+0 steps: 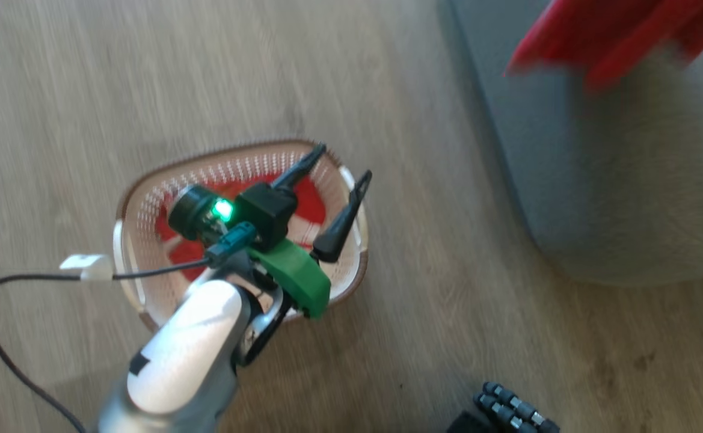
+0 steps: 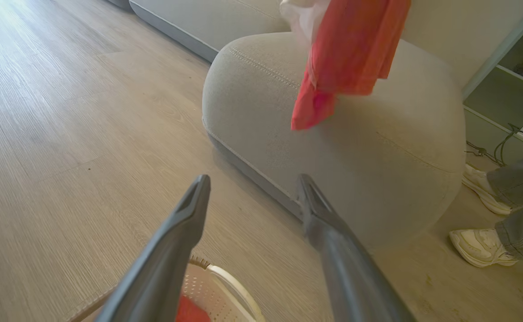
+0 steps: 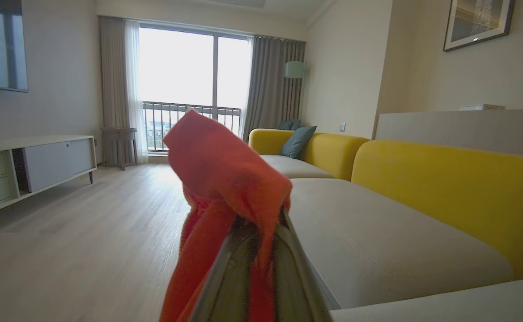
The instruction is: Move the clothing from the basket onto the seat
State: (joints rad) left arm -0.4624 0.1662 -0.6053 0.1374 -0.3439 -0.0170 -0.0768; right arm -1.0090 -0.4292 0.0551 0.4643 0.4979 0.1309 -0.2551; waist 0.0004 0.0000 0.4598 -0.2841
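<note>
My right claw (image 3: pixel 263 223) is clamped on a red garment (image 3: pixel 225 165), which hangs over the grey seat (image 2: pixel 377 147). My left claw (image 1: pixel 342 162) stands wide apart, holding nothing, above the basket (image 1: pixel 141 210) on the wooden floor (image 1: pixel 447 300) near the seat. More red clothing (image 1: pixel 312 198) lies inside it.

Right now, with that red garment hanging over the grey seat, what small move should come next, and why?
Probably lower the right gripper toward the seat: it is shut on the red garment, which dangles over it, not yet laid down.
</note>
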